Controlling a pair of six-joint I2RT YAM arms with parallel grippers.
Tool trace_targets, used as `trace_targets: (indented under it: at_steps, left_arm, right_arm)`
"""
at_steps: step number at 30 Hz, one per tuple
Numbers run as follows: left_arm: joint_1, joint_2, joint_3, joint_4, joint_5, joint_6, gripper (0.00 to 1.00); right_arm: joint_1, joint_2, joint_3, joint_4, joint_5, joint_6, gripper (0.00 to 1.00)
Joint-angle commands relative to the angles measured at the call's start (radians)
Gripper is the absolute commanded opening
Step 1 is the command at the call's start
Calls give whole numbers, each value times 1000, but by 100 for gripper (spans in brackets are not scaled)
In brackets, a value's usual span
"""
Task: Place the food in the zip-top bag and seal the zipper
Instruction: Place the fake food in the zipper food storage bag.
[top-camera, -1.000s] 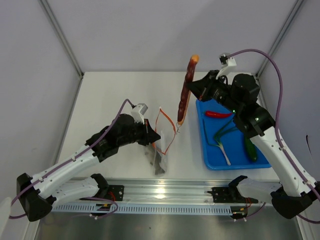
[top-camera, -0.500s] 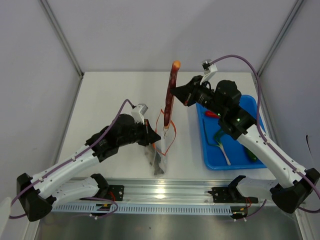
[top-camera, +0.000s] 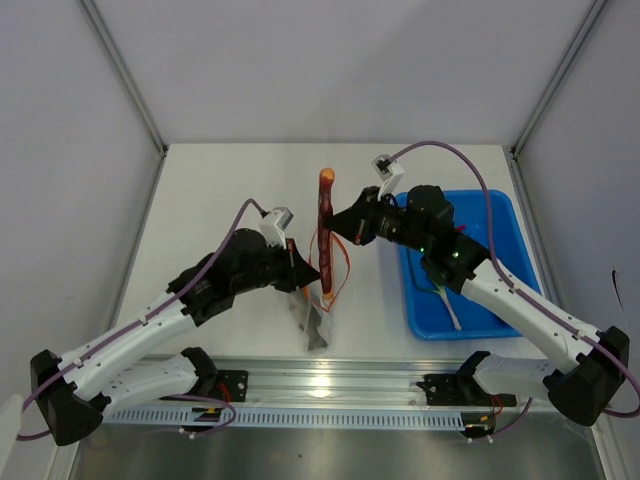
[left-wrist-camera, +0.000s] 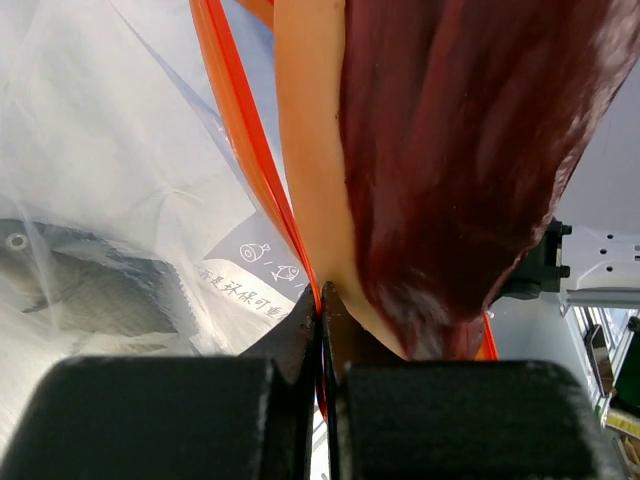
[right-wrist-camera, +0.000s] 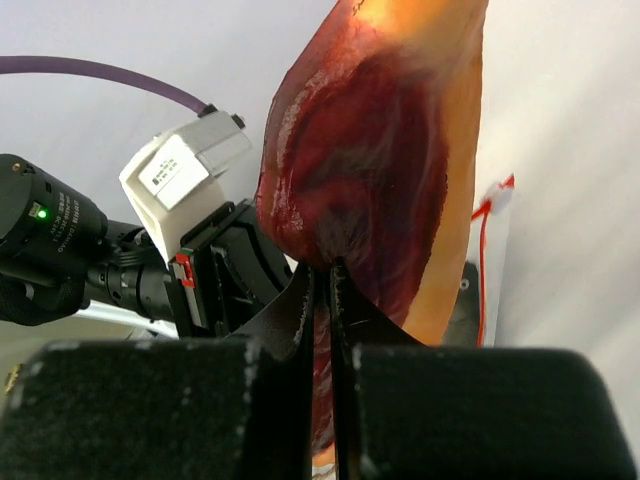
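My left gripper is shut on the orange-red zipper and holds the mouth of the clear zip-top bag open as a loop above the table. The dark red sausage in its yellow bun hangs nearly upright. My right gripper is shut on its side. The sausage's lower end sits inside the zipper loop, close against my left fingers. A green onion stalk lies in the tray; the rest of the food is hidden behind my right arm.
The blue tray sits at the right, partly covered by my right arm. The table's walls rise at the back and along both sides. A metal rail runs along the near edge between the arm bases.
My right arm has swung left from the tray's edge and come down, carrying the sausage into the bag's open mouth. The left gripper has held the zipper still.
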Motion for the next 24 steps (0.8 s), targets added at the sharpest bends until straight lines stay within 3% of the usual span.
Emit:
trace_targets:
  at_steps: [1,24]
  left_arm:
    - [5,-21,18,11,-15,-13,1]
    - [6,-50,7,10,-40,-18,0]
  right_arm:
    - [3,-43,12,-17,-9,68,0]
    - [-2,64,-74,-140,-218,223,2]
